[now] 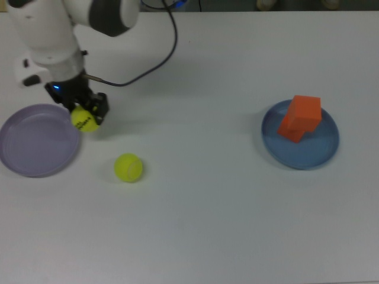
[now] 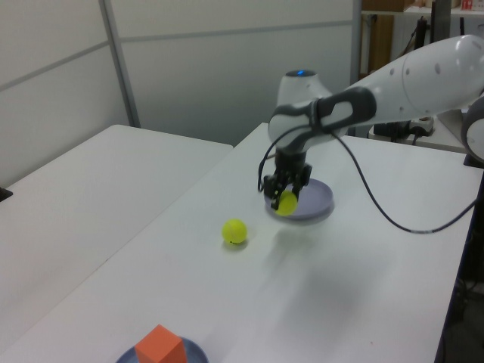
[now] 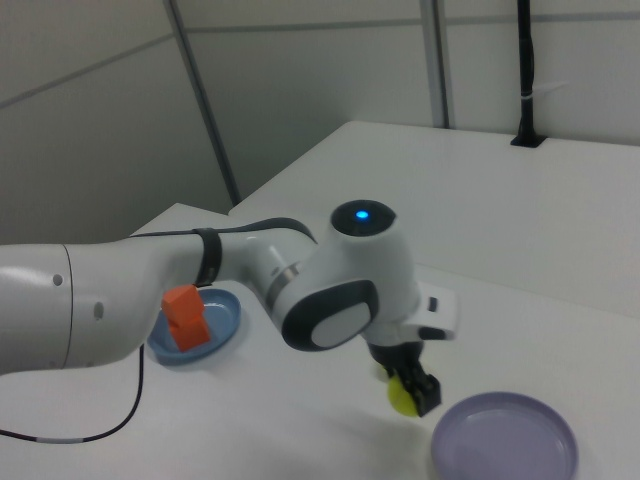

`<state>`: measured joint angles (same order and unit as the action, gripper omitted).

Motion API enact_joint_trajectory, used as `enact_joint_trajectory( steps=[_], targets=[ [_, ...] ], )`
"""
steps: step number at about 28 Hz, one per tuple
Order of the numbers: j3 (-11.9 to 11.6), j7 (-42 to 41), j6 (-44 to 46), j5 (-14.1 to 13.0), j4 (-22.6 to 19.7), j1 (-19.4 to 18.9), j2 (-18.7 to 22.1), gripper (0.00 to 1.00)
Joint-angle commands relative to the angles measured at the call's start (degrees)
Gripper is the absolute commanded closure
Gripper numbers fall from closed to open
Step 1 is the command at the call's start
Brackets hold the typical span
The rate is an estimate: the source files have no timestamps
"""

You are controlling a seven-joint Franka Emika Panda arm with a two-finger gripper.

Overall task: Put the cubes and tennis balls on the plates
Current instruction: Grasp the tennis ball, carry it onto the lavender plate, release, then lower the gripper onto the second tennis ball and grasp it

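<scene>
My gripper (image 1: 84, 116) (image 2: 286, 197) (image 3: 410, 391) is shut on a lettered tennis ball (image 1: 86, 120) (image 2: 285, 203) (image 3: 402, 397), held above the table at the right rim of the lavender plate (image 1: 37, 139) (image 2: 314, 200) (image 3: 505, 443) in the top view. A second tennis ball (image 1: 128, 167) (image 2: 235, 231) lies on the table, apart from the plate. At the top view's right, the blue plate (image 1: 317, 148) (image 2: 193, 351) (image 3: 222, 315) carries two stacked orange cubes (image 1: 301, 117) (image 2: 159, 345) (image 3: 184, 316).
A black cable (image 1: 155, 61) runs from the arm across the table's back part. The white arm (image 3: 150, 290) fills much of the right view. Table edges and wall panels show in the left view.
</scene>
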<state>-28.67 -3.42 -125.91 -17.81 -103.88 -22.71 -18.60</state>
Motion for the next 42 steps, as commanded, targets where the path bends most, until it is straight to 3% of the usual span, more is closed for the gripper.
enact_joint_trajectory(
  steps=[1, 6, 12, 13, 14, 15, 22, 28, 32, 34, 42],
  targets=[
    [-0.7, -4.7, 0.8, -3.1, 2.3, 4.2, -2.6, 1.00],
    [-0.7, -5.4, 0.8, -4.8, 5.4, 6.3, -7.0, 1.00],
    [-0.6, -5.5, 0.6, -5.6, 6.0, 6.8, -8.6, 1.00],
    [-0.7, -5.5, 0.6, -5.7, 6.0, 6.8, -8.6, 0.94],
    [-0.7, -5.7, 0.6, -5.7, 6.0, 6.8, -8.7, 0.67],
    [-0.7, -6.8, 0.7, -5.6, 6.0, 6.7, -8.6, 0.01],
    [-0.7, -7.9, 1.4, -5.7, 6.1, 6.2, -4.3, 0.00],
    [0.6, -4.2, 1.9, -6.4, 9.8, 3.5, -3.9, 0.00],
    [3.4, -2.4, 1.6, -6.9, 10.6, 2.1, -4.0, 0.00],
    [6.1, -0.6, 1.1, -6.9, 11.1, 2.1, -4.3, 0.00],
    [10.1, 4.1, -4.0, -6.1, 11.3, 1.7, -7.4, 0.00]
  ],
)
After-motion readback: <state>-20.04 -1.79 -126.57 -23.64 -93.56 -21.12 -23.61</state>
